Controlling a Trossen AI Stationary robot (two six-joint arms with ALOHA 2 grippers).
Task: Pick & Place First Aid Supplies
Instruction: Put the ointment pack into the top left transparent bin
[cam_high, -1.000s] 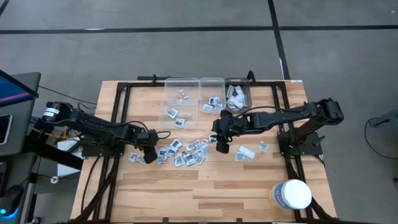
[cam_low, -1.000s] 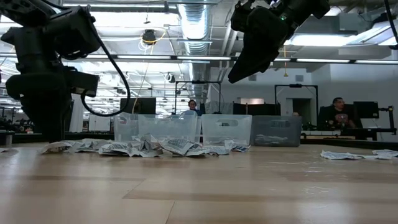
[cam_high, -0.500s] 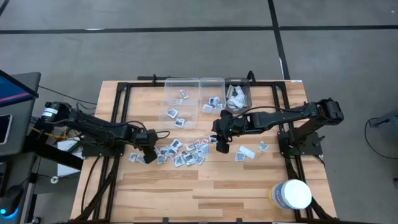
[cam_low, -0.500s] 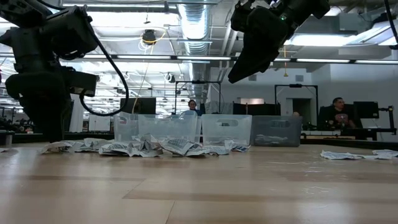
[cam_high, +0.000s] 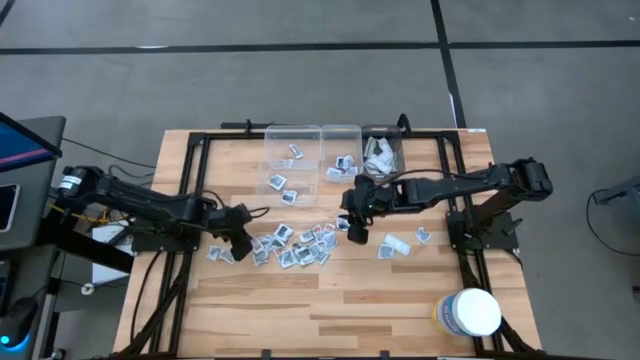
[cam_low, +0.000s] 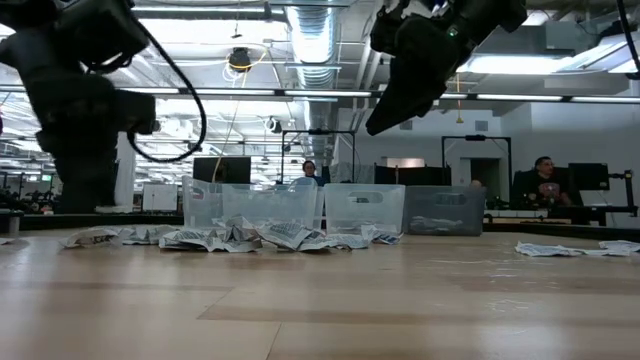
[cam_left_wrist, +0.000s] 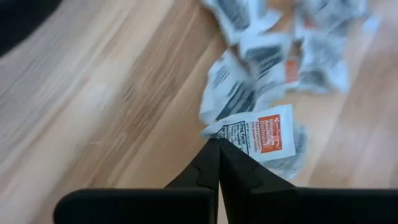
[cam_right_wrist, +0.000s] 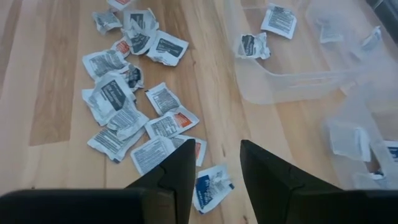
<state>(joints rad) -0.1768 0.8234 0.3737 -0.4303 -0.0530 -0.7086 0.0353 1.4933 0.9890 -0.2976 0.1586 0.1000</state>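
Wooden slat surface (cam_high: 330, 300) on a grey floor, seen from above, with an open workroom of ceiling ducts and two seated persons visible beyond it in the low view. Left arm (cam_high: 140, 205) reaches in from the left edge; right arm (cam_high: 460, 185) reaches in from the right edge toward the centre. Large white round tub (cam_high: 470, 312) stands near the front right corner, well apart from everything else. Two clear bins (cam_high: 332, 150) and a dark grey one sit in a row at the far edge, each holding a few packets. First aid supplies (cam_high: 295, 245), small flat square packets with dark or reddish prints, lie scattered in a band across the middle of the surface, between the two arms, with a few more (cam_high: 400, 245) to the right of the main cluster. Left gripper (cam_left_wrist: 218, 144), jaws closed together, pinches the corner of one white packet with an orange panel (cam_left_wrist: 261, 134) at the left end of the band. Right gripper (cam_right_wrist: 214, 158) hangs above the surface near the right end of the cluster, jaws partly apart and holding nothing; a blue-printed packet (cam_right_wrist: 210, 183) lies below the gap.
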